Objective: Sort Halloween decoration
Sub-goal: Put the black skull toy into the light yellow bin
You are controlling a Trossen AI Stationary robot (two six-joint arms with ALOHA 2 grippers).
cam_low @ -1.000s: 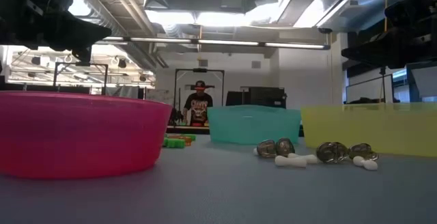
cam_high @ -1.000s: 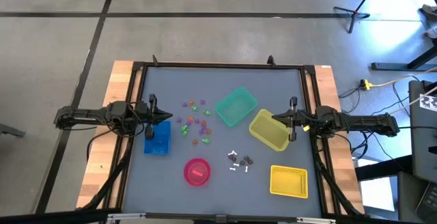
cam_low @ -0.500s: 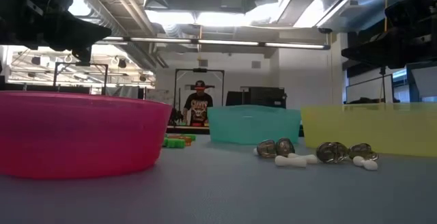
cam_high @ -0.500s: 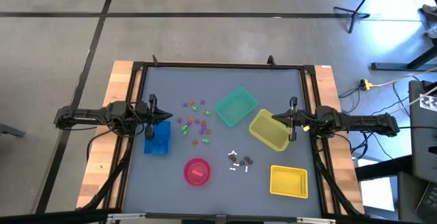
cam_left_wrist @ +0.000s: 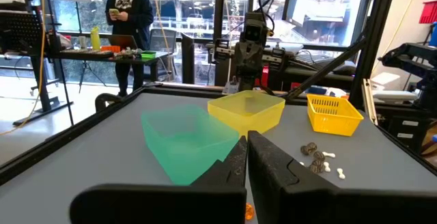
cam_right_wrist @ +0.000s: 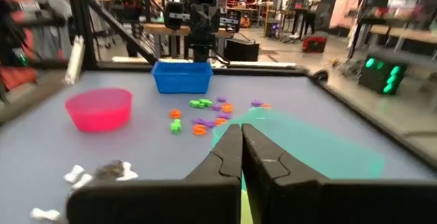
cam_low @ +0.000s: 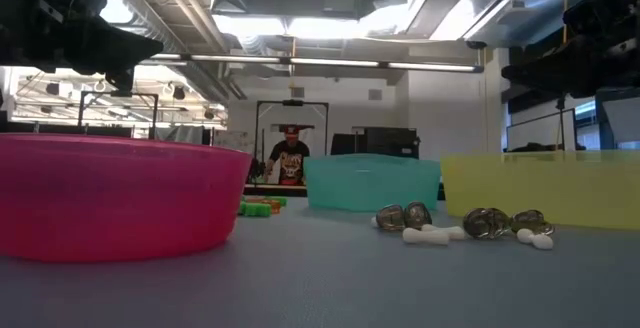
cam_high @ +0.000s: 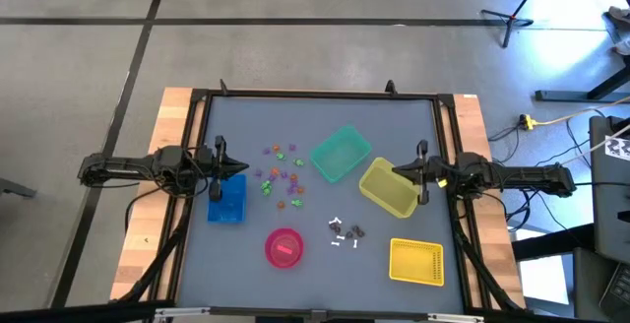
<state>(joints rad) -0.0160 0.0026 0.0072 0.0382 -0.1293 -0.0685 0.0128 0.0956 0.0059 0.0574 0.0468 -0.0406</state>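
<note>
The Halloween decoration lies on the grey table in two loose groups. Purple, orange and green trinkets (cam_high: 281,175) sit left of centre, also seen in the right wrist view (cam_right_wrist: 203,116). Dark grey and white ones (cam_high: 345,232) lie nearer the front, resting on the tabletop (cam_low: 460,225). My left gripper (cam_high: 222,158) is shut and points level above the blue bin at the table's left edge. My right gripper (cam_high: 421,173) is shut and points level over the lime bin at the right edge. Both hold nothing (cam_left_wrist: 246,145) (cam_right_wrist: 241,132).
A blue bin (cam_high: 226,199) stands at the left. A teal bin (cam_high: 340,153) and a lime bin (cam_high: 387,187) sit right of centre, and a yellow basket (cam_high: 416,260) is at the front right. A pink bowl (cam_high: 283,246) is at the front. A person (cam_low: 290,158) stands beyond the far edge.
My right gripper has rolled a little about the line it points along and has stayed in place. Nothing on the table has moved.
</note>
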